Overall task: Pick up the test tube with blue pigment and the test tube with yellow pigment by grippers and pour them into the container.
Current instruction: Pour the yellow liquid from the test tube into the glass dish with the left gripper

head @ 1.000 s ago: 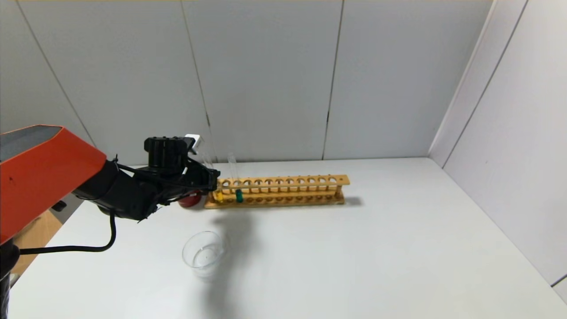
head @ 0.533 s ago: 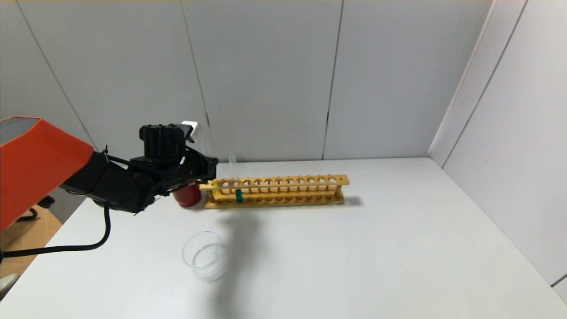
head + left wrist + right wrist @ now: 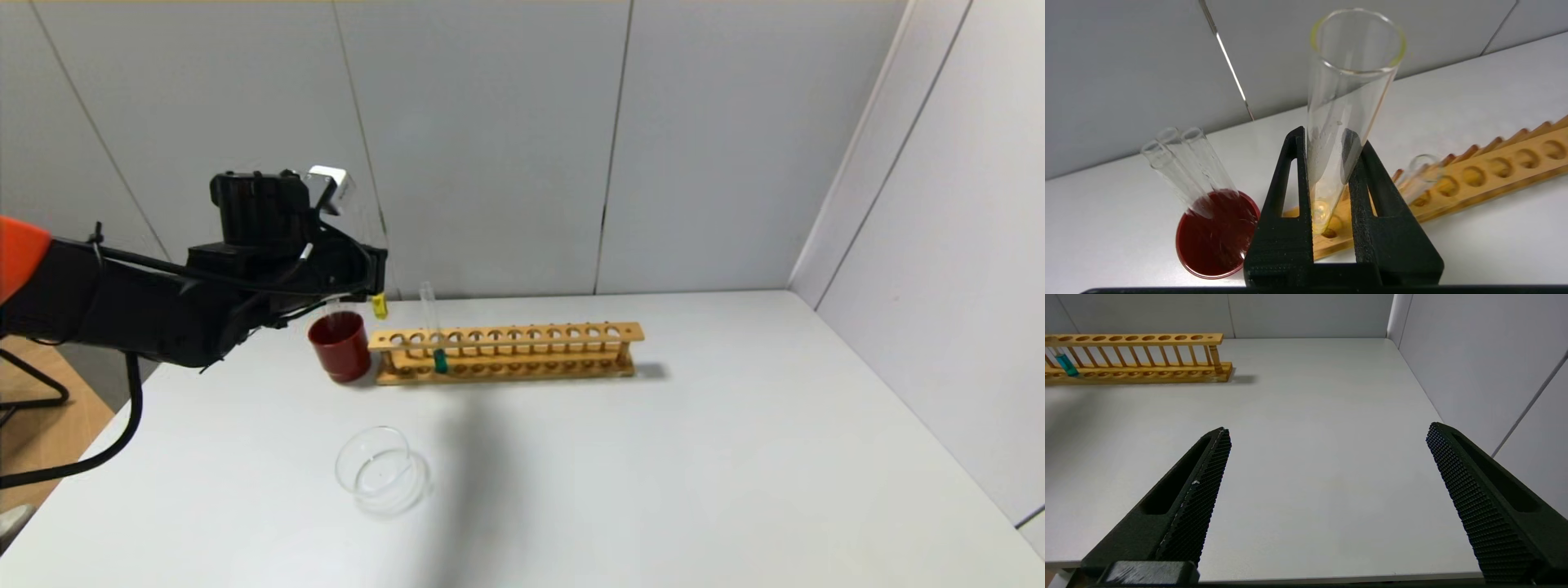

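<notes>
My left gripper [image 3: 371, 273] is shut on the test tube with yellow pigment [image 3: 379, 305] and holds it upright above the left end of the wooden rack [image 3: 506, 351]. In the left wrist view my left gripper [image 3: 1326, 141] clamps the yellow tube [image 3: 1347, 102] by its lower part. The test tube with blue pigment [image 3: 439, 359] stands in the rack, and also shows in the right wrist view [image 3: 1064, 363]. The container [image 3: 380, 471], a clear glass dish, sits on the table in front of the rack. My right gripper [image 3: 1327, 435] is open and empty over the table's right front.
A dark red cup [image 3: 339, 346] stands left of the rack and holds clear colourless tubes [image 3: 1184, 163]. Grey walls close the table at the back and right. The white table [image 3: 694, 457] spreads to the right of the rack.
My left gripper has lifted the yellow tube up out of the rack. The red cup now shows fully.
</notes>
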Tool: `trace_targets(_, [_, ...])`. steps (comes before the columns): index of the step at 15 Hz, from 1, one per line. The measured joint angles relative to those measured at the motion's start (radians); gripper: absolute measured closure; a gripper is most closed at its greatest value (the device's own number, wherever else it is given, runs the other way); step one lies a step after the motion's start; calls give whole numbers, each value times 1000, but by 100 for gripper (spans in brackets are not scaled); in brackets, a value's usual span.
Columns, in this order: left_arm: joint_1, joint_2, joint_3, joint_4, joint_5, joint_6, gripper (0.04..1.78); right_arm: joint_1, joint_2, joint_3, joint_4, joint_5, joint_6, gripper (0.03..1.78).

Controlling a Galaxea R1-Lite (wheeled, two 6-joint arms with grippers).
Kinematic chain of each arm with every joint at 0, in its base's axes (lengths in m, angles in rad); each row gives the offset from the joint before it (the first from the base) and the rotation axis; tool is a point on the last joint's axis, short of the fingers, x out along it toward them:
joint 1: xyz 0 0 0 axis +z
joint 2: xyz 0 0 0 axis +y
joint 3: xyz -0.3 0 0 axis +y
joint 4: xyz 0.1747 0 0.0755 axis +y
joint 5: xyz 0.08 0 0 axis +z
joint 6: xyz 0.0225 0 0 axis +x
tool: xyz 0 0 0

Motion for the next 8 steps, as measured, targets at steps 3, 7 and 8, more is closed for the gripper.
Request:
trace_targets(3, [-11, -94, -1, 62, 23, 1, 151, 0, 0, 0, 0, 0, 0, 6])
trace_targets(7, [-44, -249, 44, 175, 116, 29, 151, 0, 0, 0, 0, 0, 0, 6])
trace_targets(8, [-48, -289, 72, 180, 122, 49, 151, 0, 0, 0, 0, 0, 0, 6])
